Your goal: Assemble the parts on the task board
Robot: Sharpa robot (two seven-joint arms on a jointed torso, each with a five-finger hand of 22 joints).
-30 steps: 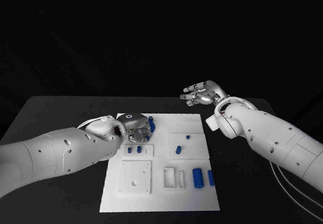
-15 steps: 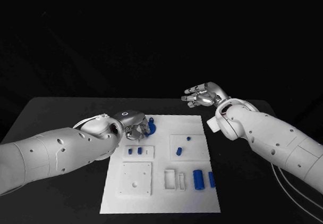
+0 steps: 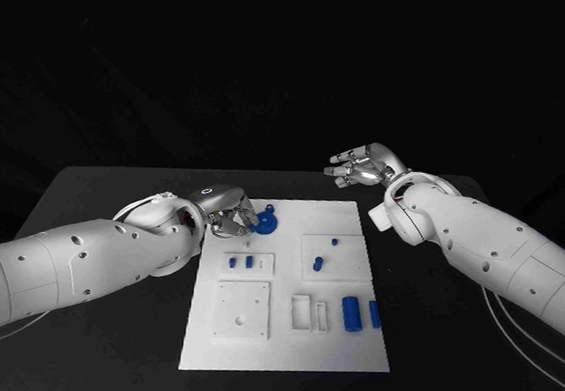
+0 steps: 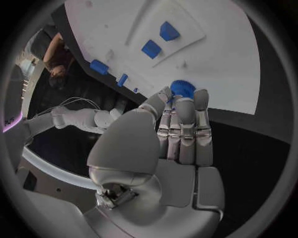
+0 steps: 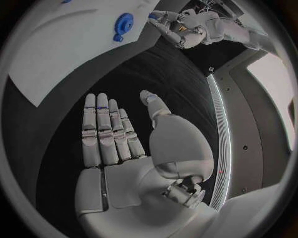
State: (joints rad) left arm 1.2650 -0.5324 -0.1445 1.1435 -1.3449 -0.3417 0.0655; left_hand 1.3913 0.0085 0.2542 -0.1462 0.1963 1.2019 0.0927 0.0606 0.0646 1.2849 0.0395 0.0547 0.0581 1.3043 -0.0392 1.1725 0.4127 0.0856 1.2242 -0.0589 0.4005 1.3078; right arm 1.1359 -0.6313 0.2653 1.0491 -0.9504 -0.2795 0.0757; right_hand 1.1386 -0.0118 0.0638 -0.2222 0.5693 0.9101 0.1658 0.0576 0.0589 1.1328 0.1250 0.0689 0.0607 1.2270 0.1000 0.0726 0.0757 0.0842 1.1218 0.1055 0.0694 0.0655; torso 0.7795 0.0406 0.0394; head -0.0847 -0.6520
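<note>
Evidently the left hand [image 3: 222, 210], fingers [image 4: 184, 124] curled closed, grips the blue gear [image 3: 265, 220] at the task board's [image 3: 289, 345] far left corner, so the task with it is not finished, while the right hand [image 3: 362, 167] waits open beyond the board.

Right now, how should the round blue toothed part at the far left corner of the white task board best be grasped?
The blue gear lies flat on the white task board, a small knob on top. Probably best: pinch its toothed rim, or that knob, from straight above. The left hand has its fingers curled around the rim, most likely gripping it; the right hand is open, well off.
</note>
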